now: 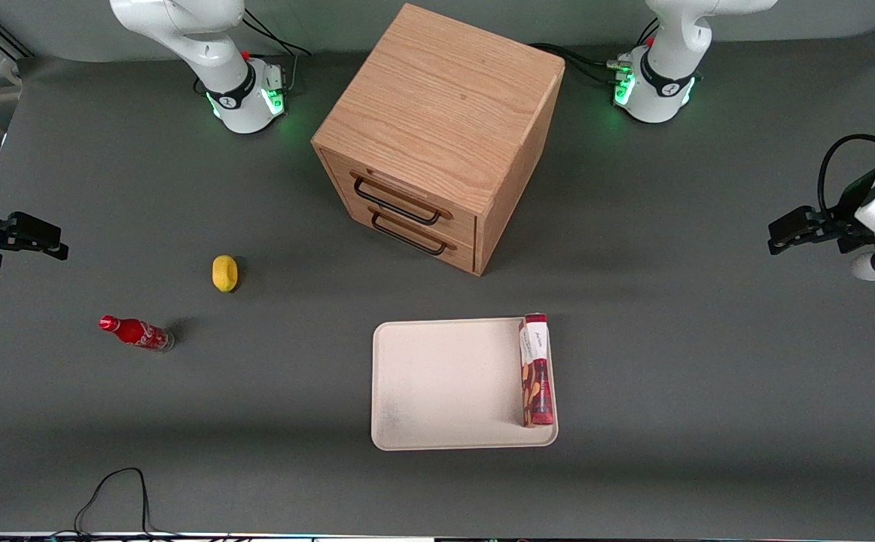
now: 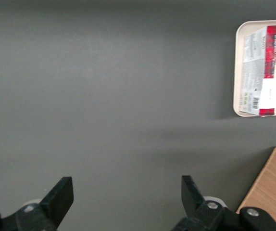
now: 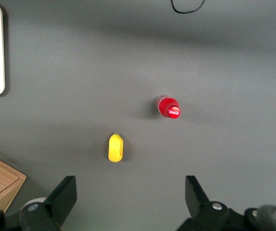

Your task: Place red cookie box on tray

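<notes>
Grey tabletop carries the tray, where the red cookie box stands on its edge along the rim nearest the working arm. Well apart, the gripper hovers open and empty.

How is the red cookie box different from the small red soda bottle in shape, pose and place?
The red cookie box is a flat rectangular carton; the red soda bottle is round with a narrow capped neck. The box stands on a long edge on the tray, along its rim; the bottle stands on the bare table toward the parked arm's end. Both are mainly red. The left arm's tool is open, away from both.
</notes>
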`<state>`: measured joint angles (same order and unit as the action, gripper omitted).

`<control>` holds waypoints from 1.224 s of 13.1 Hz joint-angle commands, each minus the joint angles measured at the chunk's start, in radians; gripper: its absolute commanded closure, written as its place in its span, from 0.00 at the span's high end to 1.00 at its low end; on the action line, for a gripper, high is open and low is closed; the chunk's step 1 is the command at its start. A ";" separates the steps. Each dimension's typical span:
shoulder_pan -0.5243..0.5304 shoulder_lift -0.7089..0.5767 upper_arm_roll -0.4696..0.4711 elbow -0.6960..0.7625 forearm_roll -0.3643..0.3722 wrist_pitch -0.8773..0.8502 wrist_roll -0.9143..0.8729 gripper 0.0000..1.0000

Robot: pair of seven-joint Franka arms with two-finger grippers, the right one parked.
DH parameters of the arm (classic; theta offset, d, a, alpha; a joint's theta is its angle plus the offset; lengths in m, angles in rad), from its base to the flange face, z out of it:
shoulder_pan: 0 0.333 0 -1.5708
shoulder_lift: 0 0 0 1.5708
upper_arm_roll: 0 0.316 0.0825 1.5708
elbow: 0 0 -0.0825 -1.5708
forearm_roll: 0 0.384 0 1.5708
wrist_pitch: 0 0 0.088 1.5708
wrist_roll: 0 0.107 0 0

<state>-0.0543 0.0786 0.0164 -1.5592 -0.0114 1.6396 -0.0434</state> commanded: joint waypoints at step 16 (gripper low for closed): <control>-0.012 -0.005 -0.010 0.002 0.037 -0.073 0.000 1.00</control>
